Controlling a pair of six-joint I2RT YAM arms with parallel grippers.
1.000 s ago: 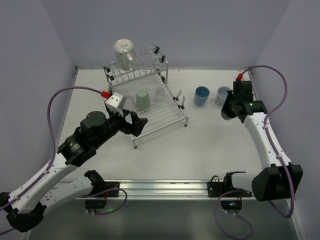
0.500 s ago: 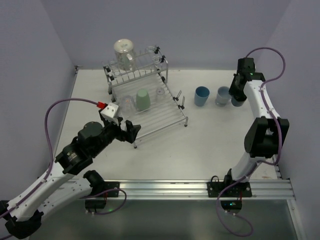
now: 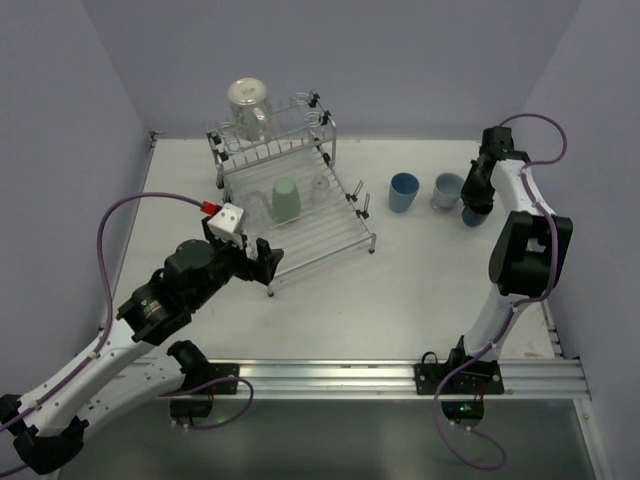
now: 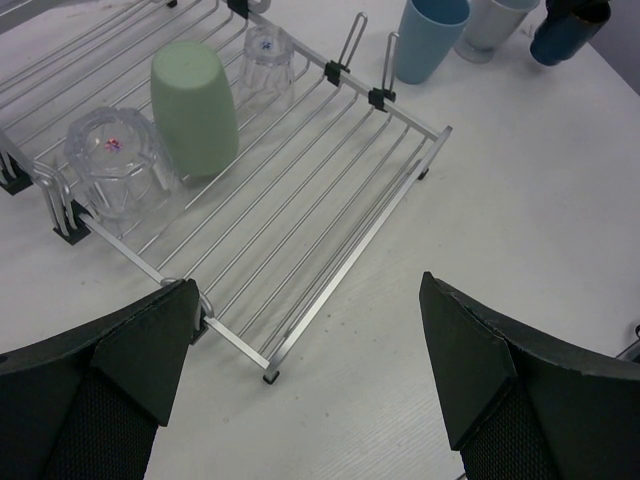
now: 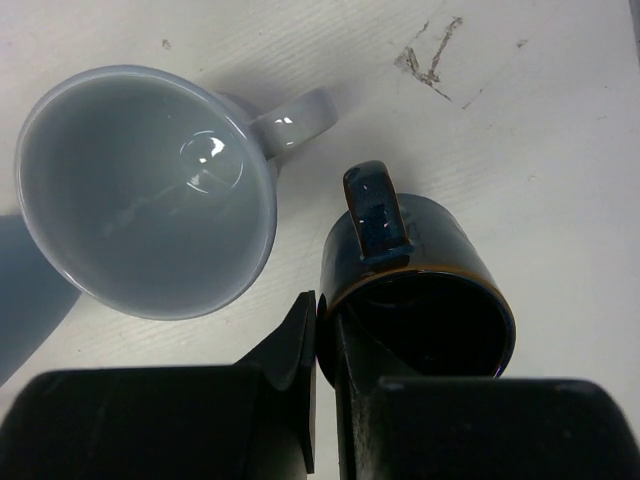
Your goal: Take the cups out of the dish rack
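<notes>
The dish rack (image 3: 312,228) stands at the back left and also shows in the left wrist view (image 4: 330,215). On its bed lie a pale green tumbler (image 3: 286,199) (image 4: 194,105) and two clear glasses (image 3: 253,207) (image 3: 321,188). A light blue tumbler (image 3: 403,192), a pale grey mug (image 3: 446,190) (image 5: 145,190) and a dark blue mug (image 3: 472,215) (image 5: 430,300) are on the table at the right. My right gripper (image 5: 328,350) is shut on the dark blue mug's rim, one finger inside. My left gripper (image 4: 310,360) is open and empty over the table off the rack's near corner.
A large pale cup (image 3: 247,103) sits upturned on the rack's raised back rail, with coiled wire loops (image 3: 312,112) beside it. The grey mug's handle (image 5: 295,108) lies close to the dark mug's handle (image 5: 375,215). The walls stand close behind and on both sides.
My right arm has swung back and right with the dark blue mug and now holds it beside the grey mug. My left gripper has drawn back a little from the rack.
</notes>
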